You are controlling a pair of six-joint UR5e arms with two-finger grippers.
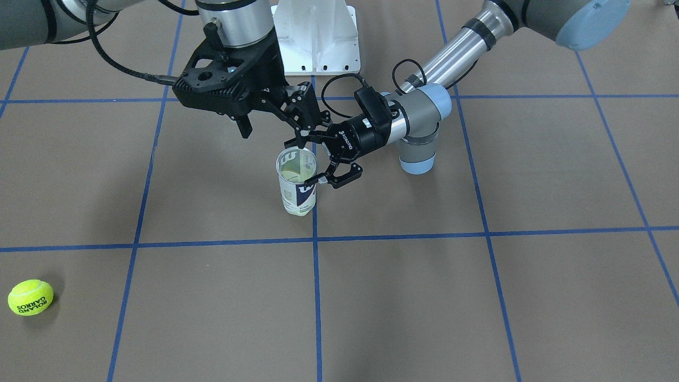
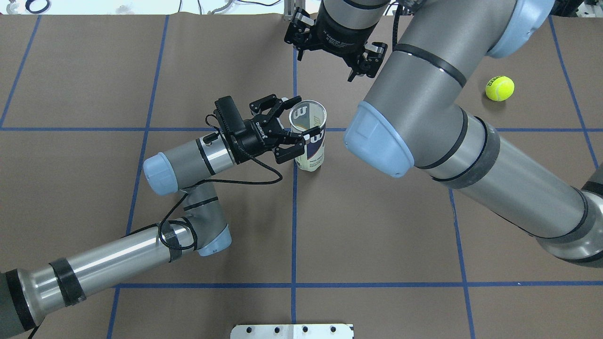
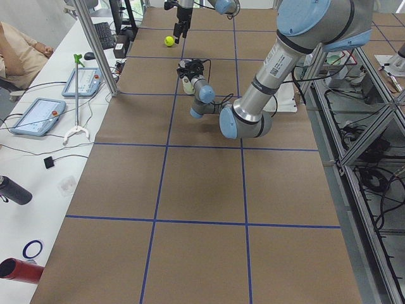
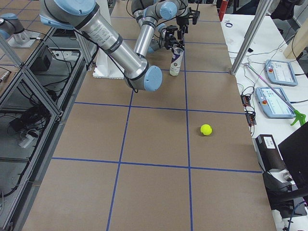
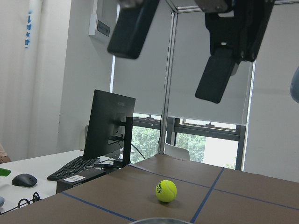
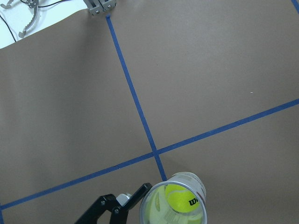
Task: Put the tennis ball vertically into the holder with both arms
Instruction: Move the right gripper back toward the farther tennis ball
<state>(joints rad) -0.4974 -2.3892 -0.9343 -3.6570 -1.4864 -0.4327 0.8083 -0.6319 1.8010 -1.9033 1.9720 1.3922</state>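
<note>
On table (image 1: pixel 477 297), front view: can (image 1: pixel 297 185) upright, just beside blue tape line (image 1: pixel 315 276). Left gripper (image 1: pixel 306 162) level with its rim, spread wide, grasping can. Right gripper (image 1: pixel 273 130) above can, spread, empty. Loose ball (image 1: pixel 30 297) well apart, out on open table. Overhead view: left gripper's fingers (image 2: pixel 282 104) at can's side. Right wrist view: second ball (image 6: pixel 180 198) inside can. Left wrist view: loose ball on table beyond can rim.
</note>
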